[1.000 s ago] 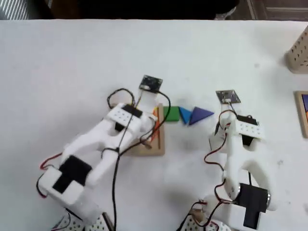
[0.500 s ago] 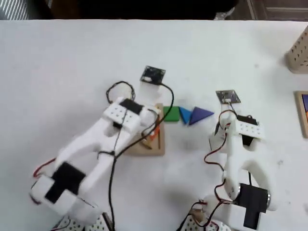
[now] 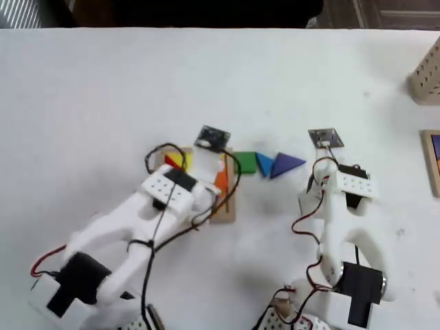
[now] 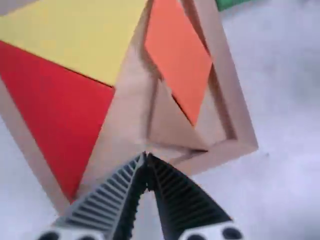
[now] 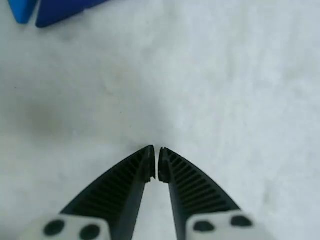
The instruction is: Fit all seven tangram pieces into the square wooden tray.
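Observation:
The square wooden tray (image 3: 223, 212) lies at mid table under my left arm. It holds a yellow triangle (image 4: 75, 30), a red triangle (image 4: 55, 115) and an orange parallelogram (image 4: 180, 65). My left gripper (image 4: 146, 159) is shut and holds nothing, its tips over the tray's bare wooden floor near a corner of the frame. Just right of the tray lie a green piece (image 3: 244, 163), a blue triangle (image 3: 263, 163) and a purple triangle (image 3: 285, 165) in a row. My right gripper (image 5: 155, 164) is shut and holds nothing, over bare table a little short of the purple triangle (image 5: 65, 10).
A pegged wooden block (image 3: 426, 75) stands at the far right edge. A second wooden tray (image 3: 432, 165) with coloured pieces lies below it at the right edge. Bare white table stretches behind the tray and to its left.
My left arm has drawn back toward the near left, uncovering the yellow and red pieces in the tray. The right arm has not moved.

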